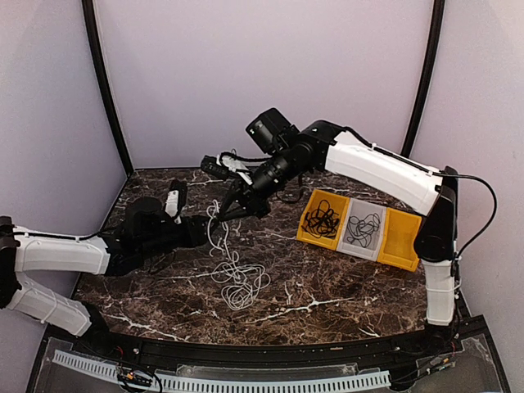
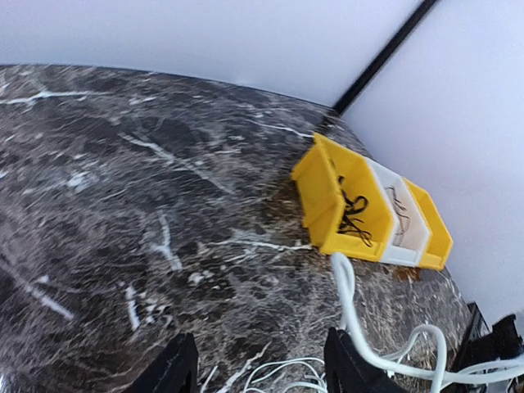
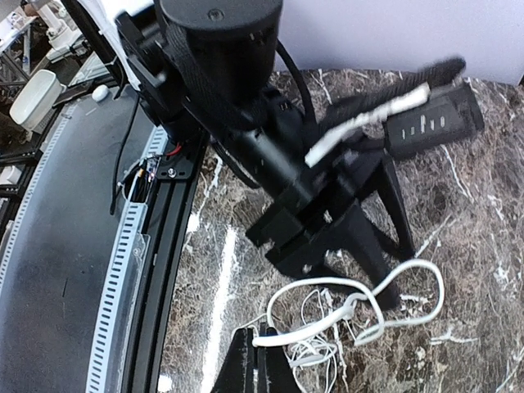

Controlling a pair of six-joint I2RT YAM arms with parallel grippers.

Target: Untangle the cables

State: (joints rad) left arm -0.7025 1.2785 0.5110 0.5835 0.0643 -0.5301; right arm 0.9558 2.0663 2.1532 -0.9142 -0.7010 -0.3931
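Observation:
A thick white cable [image 3: 357,303] and thin white cables [image 3: 315,350] lie tangled on the marble table; from above the white tangle [image 1: 237,282] sits mid-table. My right gripper [image 3: 260,362] is shut on the thick white cable, whose strand [image 1: 215,214] it holds up at its tip [image 1: 224,213]. My left gripper [image 2: 262,364] is open, well above the table, with thin white cable [image 2: 286,372] between its fingers and the thick white cable [image 2: 347,288] running past its right finger [image 2: 350,368]. From above the left gripper [image 1: 211,235] sits just beside the right one.
Three joined bins stand at the right: a yellow bin [image 1: 308,225] with a black cable [image 1: 322,219], a grey bin [image 1: 353,242] with a grey cable [image 1: 365,229], and another yellow bin [image 1: 403,240]. The same bins [image 2: 327,192] show in the left wrist view. A black rail [image 3: 168,270] edges the table.

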